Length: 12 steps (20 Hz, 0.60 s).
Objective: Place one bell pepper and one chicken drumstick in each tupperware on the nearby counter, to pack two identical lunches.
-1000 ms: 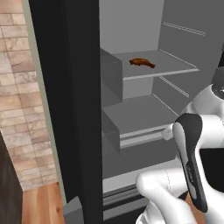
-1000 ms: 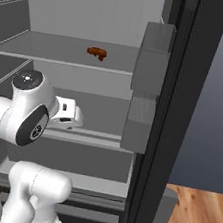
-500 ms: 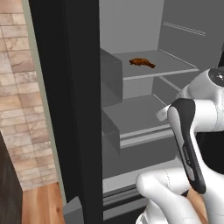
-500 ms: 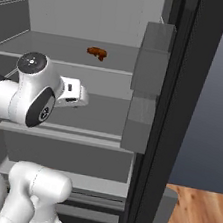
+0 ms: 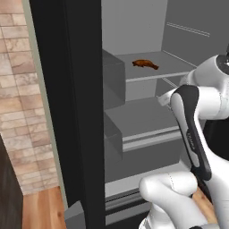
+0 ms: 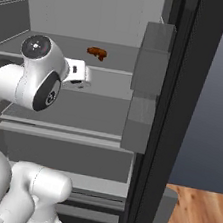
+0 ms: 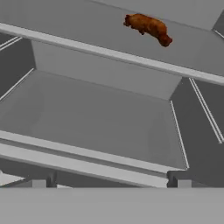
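A longer, dark reddish-brown chicken drumstick (image 5: 145, 64) (image 6: 97, 52) (image 7: 148, 26) lies alone on the upper shelf (image 7: 109, 51) of an open fridge. My gripper (image 7: 108, 183) is open and holds nothing. It faces into the fridge from above the level of the middle shelf (image 7: 105, 118), below and in front of the drumstick. The white hand (image 6: 79, 75) hovers just short of the upper shelf's front edge. The bell peppers, the tupperware and the counter are out of view.
Dark fridge doors with grey bins stand open on both sides (image 5: 114, 80) (image 6: 153, 54). A drawer front (image 6: 66, 155) sits under the middle shelf. A brick wall (image 5: 22, 112) and wood floor (image 6: 193, 222) lie outside the fridge.
The arm has raised the hand from the middle shelf's height toward the upper shelf's edge and a little further into the fridge. The drumstick has not moved.
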Tool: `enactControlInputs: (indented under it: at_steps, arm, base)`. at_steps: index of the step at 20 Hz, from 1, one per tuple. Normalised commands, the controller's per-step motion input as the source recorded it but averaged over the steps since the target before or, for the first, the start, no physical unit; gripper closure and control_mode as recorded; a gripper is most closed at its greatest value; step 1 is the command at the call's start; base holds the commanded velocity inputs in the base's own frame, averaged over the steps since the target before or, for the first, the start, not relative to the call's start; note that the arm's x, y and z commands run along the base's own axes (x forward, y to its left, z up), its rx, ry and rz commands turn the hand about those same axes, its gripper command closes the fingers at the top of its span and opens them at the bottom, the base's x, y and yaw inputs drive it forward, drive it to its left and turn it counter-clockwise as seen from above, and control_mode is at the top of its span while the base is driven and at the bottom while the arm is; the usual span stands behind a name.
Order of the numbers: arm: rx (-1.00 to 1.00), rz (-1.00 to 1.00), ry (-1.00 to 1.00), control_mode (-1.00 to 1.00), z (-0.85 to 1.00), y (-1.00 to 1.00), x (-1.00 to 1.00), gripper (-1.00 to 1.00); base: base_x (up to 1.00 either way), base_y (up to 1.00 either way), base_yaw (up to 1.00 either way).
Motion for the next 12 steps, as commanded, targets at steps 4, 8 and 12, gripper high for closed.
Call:
enactControlInputs:
  at_steps: [4, 8, 12]
  arm:
    - [0.01, 0.00, -0.13, -1.00, 0.36, 0.00, 0.33, -1.00]
    - [0.02, 0.00, -0.19, -1.00, 0.30, 0.00, 0.30, -1.00]
    - [0.03, 0.00, -0.22, -1.00, 0.23, 0.00, 0.28, -1.00]
  base:
    - [0.00, 0.00, 0.00]
    - [0.00, 0.00, 0.00]
    - [0.00, 0.00, 0.00]
